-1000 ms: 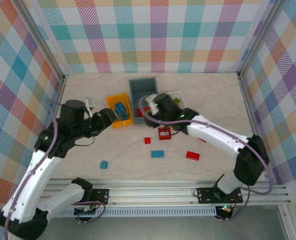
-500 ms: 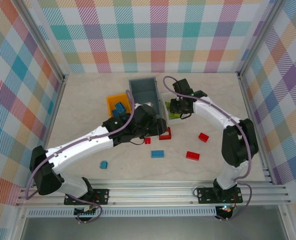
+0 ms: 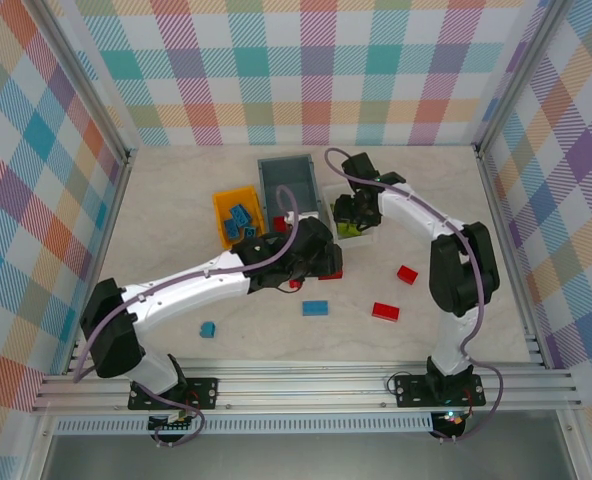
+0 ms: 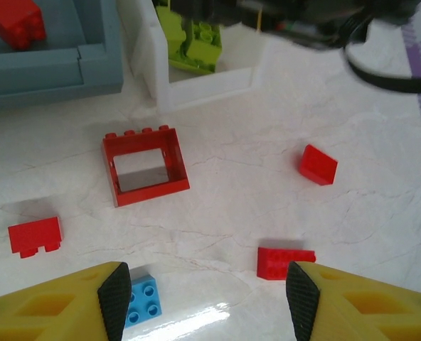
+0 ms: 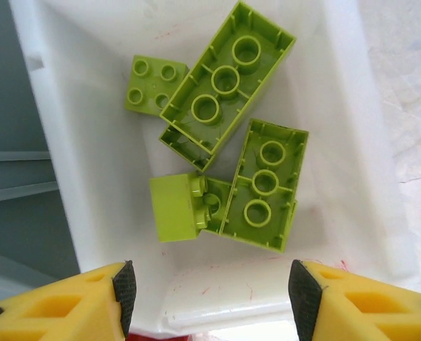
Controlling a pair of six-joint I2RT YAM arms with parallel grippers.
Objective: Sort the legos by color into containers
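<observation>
My left gripper [image 3: 321,262] hangs open above the table centre, nothing between its fingers [image 4: 114,298]. Below it lie a red window-frame lego [image 4: 145,165], a small red brick [image 4: 35,235], a red brick [image 4: 285,261], a red sloped piece [image 4: 318,164] and a blue brick [image 4: 142,302]. My right gripper [image 5: 212,295] stands open and empty over the white bin [image 5: 353,142], which holds several lime green legos [image 5: 264,185]. The grey-blue bin [image 4: 54,71] holds a red brick [image 4: 15,18]. The orange-yellow bin [image 3: 226,207] holds blue bricks [image 3: 240,217].
Another blue brick [image 3: 207,329] lies apart at the front left. Both arms meet near the bins, the left forearm [image 3: 196,285] slanting across the table. The checkered walls [image 3: 306,70] close in the back and sides.
The left arm swung from beside the orange-yellow bin to the table centre over the red frame. The right gripper moved from the grey-blue bin to above the white bin.
</observation>
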